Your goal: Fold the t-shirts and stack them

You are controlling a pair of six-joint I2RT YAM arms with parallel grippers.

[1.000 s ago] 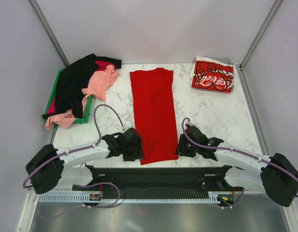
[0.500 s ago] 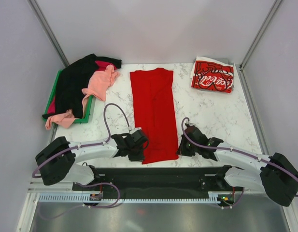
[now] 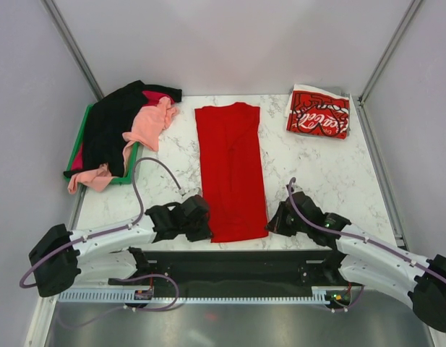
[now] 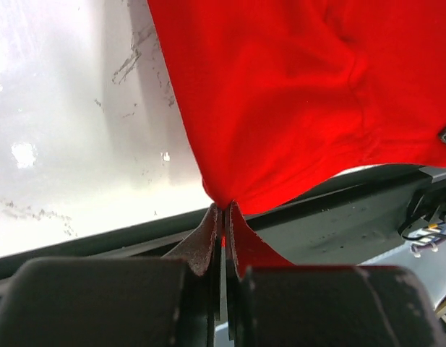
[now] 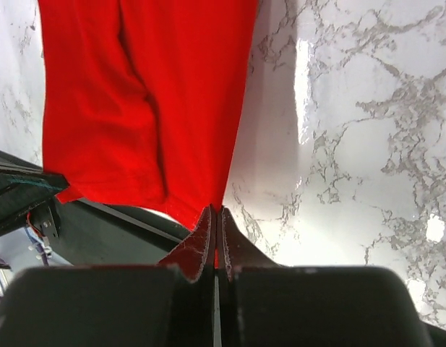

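The red shirt (image 3: 230,170) lies as a long strip down the middle of the table (image 3: 316,173), with its collar at 12 o'clock and its hem at 6 o'clock by the near edge. The left gripper (image 4: 223,210) is clamped on the hem's 7 o'clock corner, the cloth pinched between closed jaws. The right gripper (image 5: 215,211) is clamped likewise on the 5 o'clock corner. A folded Coca-Cola shirt (image 3: 319,112) sits at 1 o'clock. A pile (image 3: 121,126) of black and pink shirts drapes over the green tray (image 3: 130,172) at 10 o'clock.

The cloth looks light, soft and limp. It will probably sag between the two holds and drag on the marble rather than keep its shape. Corner pinches suit it. Both corners likely need to rise together and travel toward 12 o'clock, kept taut, or the fold will land skewed. So thin a pinch could slip if pulled sharply.
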